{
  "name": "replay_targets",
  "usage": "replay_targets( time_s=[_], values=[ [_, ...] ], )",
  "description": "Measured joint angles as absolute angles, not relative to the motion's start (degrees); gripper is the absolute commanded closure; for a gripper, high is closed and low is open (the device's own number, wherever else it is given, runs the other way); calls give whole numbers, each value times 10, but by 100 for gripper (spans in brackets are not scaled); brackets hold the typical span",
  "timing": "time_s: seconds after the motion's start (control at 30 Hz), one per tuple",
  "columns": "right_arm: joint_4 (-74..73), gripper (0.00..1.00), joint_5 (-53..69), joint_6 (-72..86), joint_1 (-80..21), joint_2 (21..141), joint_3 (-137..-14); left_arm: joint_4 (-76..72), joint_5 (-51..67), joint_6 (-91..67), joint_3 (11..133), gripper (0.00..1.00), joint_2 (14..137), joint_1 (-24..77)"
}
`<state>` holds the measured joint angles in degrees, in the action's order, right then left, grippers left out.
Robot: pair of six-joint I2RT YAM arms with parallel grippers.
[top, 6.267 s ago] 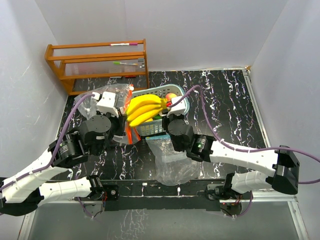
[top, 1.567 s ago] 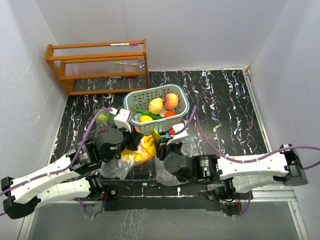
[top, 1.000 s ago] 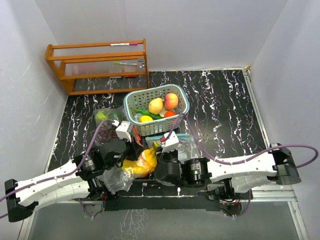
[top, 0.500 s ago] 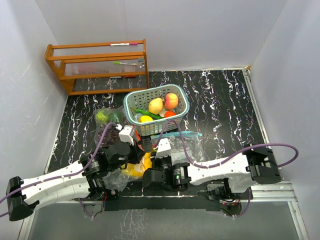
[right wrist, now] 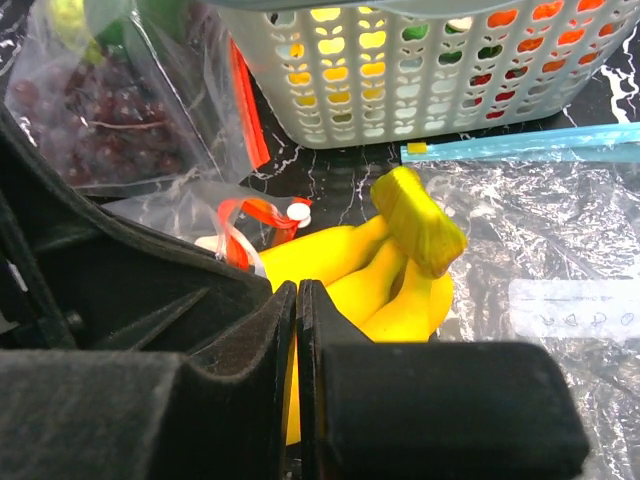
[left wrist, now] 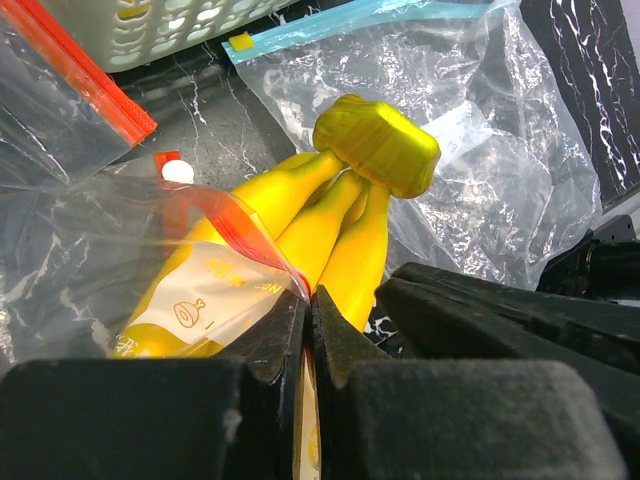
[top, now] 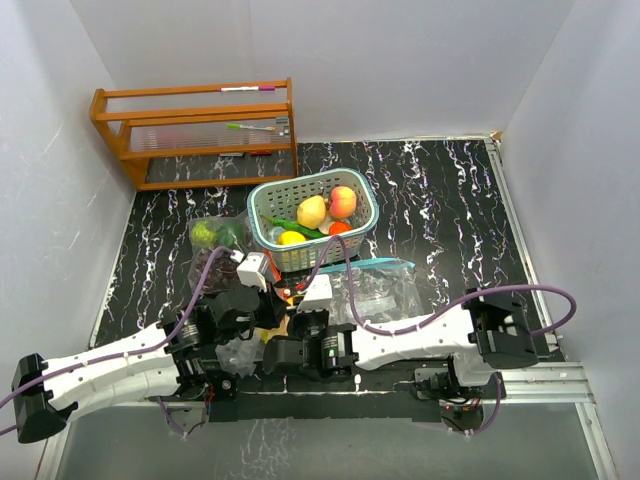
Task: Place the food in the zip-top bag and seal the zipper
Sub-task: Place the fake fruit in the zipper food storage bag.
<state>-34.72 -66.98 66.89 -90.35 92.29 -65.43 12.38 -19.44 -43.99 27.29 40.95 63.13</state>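
Note:
A bunch of yellow bananas [left wrist: 340,230] lies half inside a clear zip-top bag [left wrist: 100,260] with a red zipper, stalk end sticking out toward the basket. My left gripper [left wrist: 308,300] is shut on the bag's red-zipper lip. Right beside it, my right gripper [right wrist: 297,292] is shut against the bananas [right wrist: 400,290]; nothing shows between its pads. From above, the left gripper [top: 278,308] and right gripper [top: 298,325] meet near the table's front edge. More food, including a peach and a lemon, sits in the basket [top: 270,195].
A second clear bag [top: 380,290] with a blue zipper lies flat to the right of the bananas. Another bag holding purple grapes [right wrist: 90,120] and a green fruit lies left of the basket. A wooden rack [top: 195,130] stands at the back left.
Both grippers have drawn back toward the near edge with the bananas and the bag. The right gripper's jaws have closed. The blue-zipper bag now lies partly hidden by the right arm.

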Motion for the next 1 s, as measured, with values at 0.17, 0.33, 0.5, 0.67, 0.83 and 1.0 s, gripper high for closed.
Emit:
replay_targets(
  time_s=[0.17, 0.33, 0.5, 0.67, 0.83, 1.0],
  values=[
    [-387, 68, -657, 702, -904, 936, -659, 121, -196, -439, 273, 100, 415, 631],
    [-392, 35, -619, 719, -904, 864, -606, 136, -208, -440, 273, 100, 415, 631],
    [-388, 20, -586, 724, -904, 746, -532, 151, -220, -442, 273, 100, 408, 631],
    [-365, 14, -584, 699, -892, 699, -485, 154, -221, -441, 274, 100, 409, 631],
    [-249, 19, -548, 588, -839, 644, -411, 154, -221, -441, 274, 100, 415, 631],
    [-82, 23, -448, 441, -755, 545, -299, 154, -221, -441, 275, 100, 416, 631]
  ],
)
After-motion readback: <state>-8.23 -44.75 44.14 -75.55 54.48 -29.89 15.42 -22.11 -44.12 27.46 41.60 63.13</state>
